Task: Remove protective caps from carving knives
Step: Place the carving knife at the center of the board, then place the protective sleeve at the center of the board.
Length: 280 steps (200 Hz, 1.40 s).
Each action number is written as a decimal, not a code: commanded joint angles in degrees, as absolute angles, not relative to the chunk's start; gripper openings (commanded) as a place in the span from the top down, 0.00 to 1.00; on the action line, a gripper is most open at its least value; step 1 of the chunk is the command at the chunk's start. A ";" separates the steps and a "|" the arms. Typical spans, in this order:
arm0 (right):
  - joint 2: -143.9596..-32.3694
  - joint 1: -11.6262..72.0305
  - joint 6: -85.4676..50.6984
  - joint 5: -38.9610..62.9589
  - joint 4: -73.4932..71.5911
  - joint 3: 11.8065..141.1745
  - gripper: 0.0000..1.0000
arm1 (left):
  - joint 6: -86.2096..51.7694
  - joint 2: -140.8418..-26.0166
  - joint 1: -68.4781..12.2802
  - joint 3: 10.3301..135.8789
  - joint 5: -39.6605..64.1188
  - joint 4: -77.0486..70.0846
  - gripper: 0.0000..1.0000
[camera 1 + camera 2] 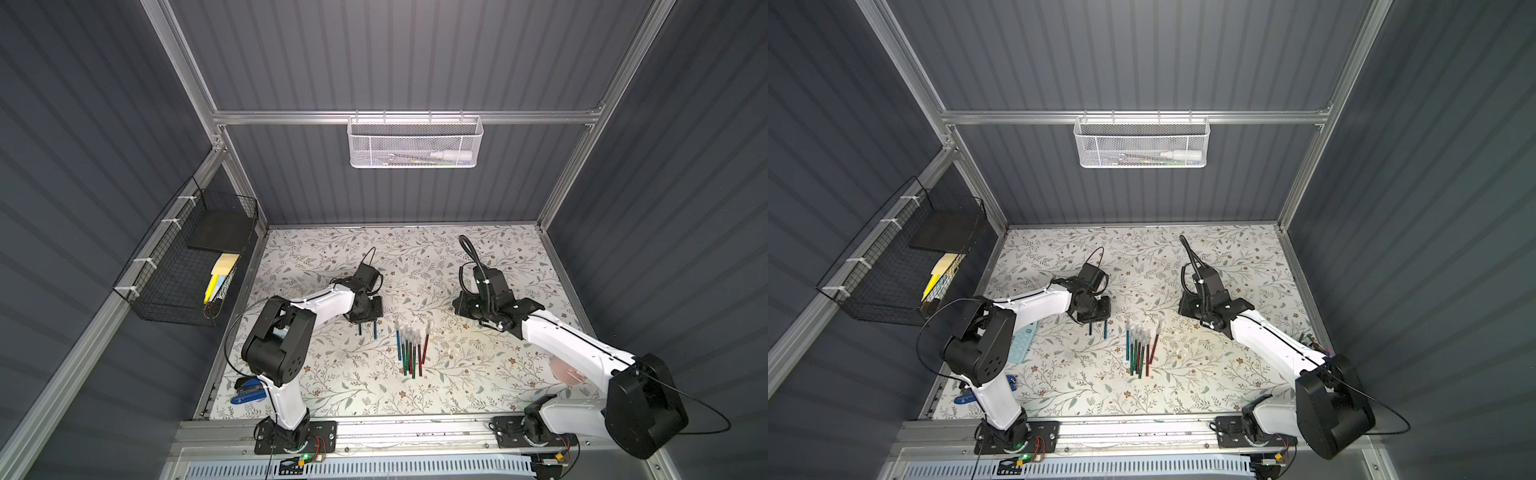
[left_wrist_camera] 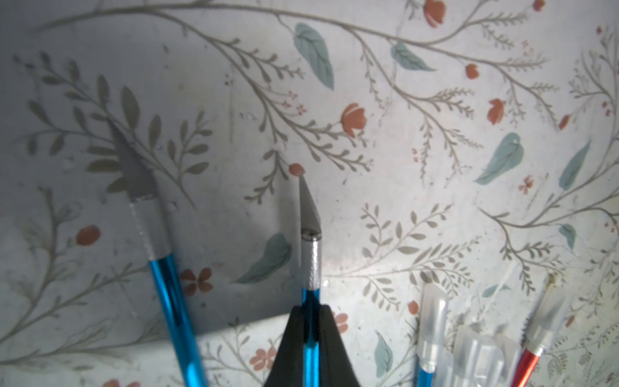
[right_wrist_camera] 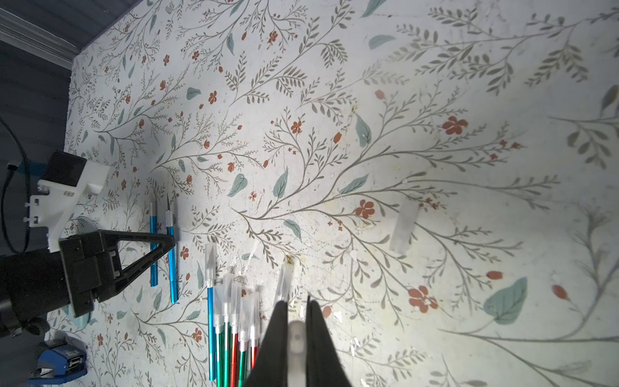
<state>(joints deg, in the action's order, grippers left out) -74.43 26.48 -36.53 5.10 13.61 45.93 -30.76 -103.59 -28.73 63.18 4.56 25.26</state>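
Two blue knives (image 2: pixel 160 268) show bare blades, left gripper (image 2: pixel 311 310) pinching one; only the right wrist view shows the right gripper (image 3: pixel 297 306) nipping a cap (image 3: pixel 296 338); white basket (image 1: pixel 386 145) holds a bottle (image 1: pixel 453 155).

My desk (image 1: pixel 340 386) is white, printed with grey branches, teal leaves and rust-red flowers. The knives (image 1: pixel 413 357) have shiny blue, green and red handles; their caps (image 3: pixel 227 288) are milky-clear. My left pincer (image 2: pixel 311 311) and right pincer (image 3: pixel 297 305) are black.
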 commanded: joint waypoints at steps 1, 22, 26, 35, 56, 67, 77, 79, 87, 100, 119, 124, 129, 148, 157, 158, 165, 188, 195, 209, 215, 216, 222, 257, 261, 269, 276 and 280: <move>-74.09 26.32 -36.38 4.85 14.27 45.63 1.00 | -30.18 -104.05 -28.21 64.43 4.57 25.52 1.00; -73.90 26.28 -36.04 4.16 14.55 45.18 1.00 | -30.32 -104.36 -28.21 64.52 3.74 25.64 0.96; -73.96 26.28 -36.08 4.04 14.67 45.09 1.00 | -30.32 -104.48 -28.19 64.68 3.62 25.81 0.94; -74.11 26.12 -35.95 3.94 14.76 44.84 1.00 | -30.21 -104.74 -28.08 64.82 3.61 25.97 0.89; -74.52 25.84 -36.36 4.59 14.47 44.52 1.00 | -29.96 -105.31 -27.92 65.00 3.36 26.05 0.82; -74.53 25.84 -36.55 4.95 14.33 44.47 1.00 | -30.06 -105.53 -27.85 65.02 3.34 26.13 0.73; -74.62 25.84 -36.58 5.10 14.28 44.47 1.00 | -30.06 -105.51 -27.86 64.88 3.38 26.11 0.62; -74.58 25.80 -36.63 5.05 14.31 44.47 1.00 | -30.12 -105.55 -27.86 64.91 3.37 26.17 0.59; -74.49 25.75 -36.56 5.09 14.39 44.47 1.00 | -30.21 -105.53 -27.86 64.78 3.45 26.17 0.52; -74.23 25.75 -36.65 4.92 14.44 44.26 1.00 | -30.32 -105.38 -27.75 64.64 3.53 26.36 0.45; -73.98 25.66 -36.73 4.74 14.42 43.71 1.00 | -30.41 -104.99 -27.75 64.41 3.60 26.23 0.44; -73.99 25.66 -36.74 4.78 14.46 43.64 1.00 | -30.60 -104.87 -27.73 64.32 3.75 26.12 0.44; -73.99 25.66 -36.74 4.76 14.57 43.52 1.00 | -30.63 -104.61 -27.76 64.11 3.98 25.96 0.44; -74.26 25.58 -36.73 4.92 14.90 43.16 1.00 | -31.09 -103.98 -27.77 63.98 4.96 25.47 0.45; -74.44 25.55 -36.78 4.74 15.25 43.16 1.00 | -31.37 -103.55 -27.77 64.15 5.18 25.51 0.45; -74.48 25.57 -36.76 4.74 15.27 43.11 1.00 | -31.37 -103.54 -27.77 64.16 5.23 25.54 0.45; -74.77 25.49 -36.74 4.62 15.53 43.05 1.00 | -31.47 -103.22 -27.77 64.33 5.40 25.57 0.44; -75.92 24.92 -36.74 4.48 16.20 42.89 1.00 | -31.47 -101.74 -27.75 65.34 5.62 26.24 0.40; -76.50 24.64 -36.82 4.48 16.35 42.96 1.00 | -31.43 -101.09 -27.76 65.59 5.46 26.59 0.38; -77.71 23.98 -36.83 4.57 16.40 42.73 1.00 | -31.33 -99.51 -27.77 65.74 5.19 26.82 0.34; -78.37 23.72 -36.78 4.65 16.31 42.64 1.00 | -31.20 -98.64 -27.75 65.75 4.83 27.11 0.30; -78.47 23.68 -36.76 4.66 16.29 42.59 1.00 | -31.25 -98.54 -27.72 65.75 4.74 27.13 0.29; -79.16 23.44 -36.71 4.72 16.10 42.40 1.00 | -31.23 -97.74 -27.77 65.75 4.29 27.38 0.26; -83.41 20.29 -37.26 8.10 13.00 40.26 1.00 | -30.68 -93.09 -27.77 64.84 3.69 27.48 0.13; -83.72 19.75 -37.35 8.58 12.61 39.97 1.00 | -30.62 -92.57 -27.77 64.70 3.77 27.28 0.13; -84.17 18.86 -37.31 9.31 11.86 39.30 1.00 | -30.37 -91.60 -27.77 64.24 4.07 26.92 0.11; -84.48 18.19 -37.12 9.57 11.47 38.91 1.00 | -30.18 -90.52 -27.73 63.77 4.53 26.21 0.09; -84.59 17.96 -37.01 9.58 11.42 38.81 1.00 | -30.10 -89.90 -27.77 63.36 4.84 25.61 0.06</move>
<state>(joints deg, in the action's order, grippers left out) -83.68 19.88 -36.80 7.44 13.04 40.14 -31.03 -93.06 -28.05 64.38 4.49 25.85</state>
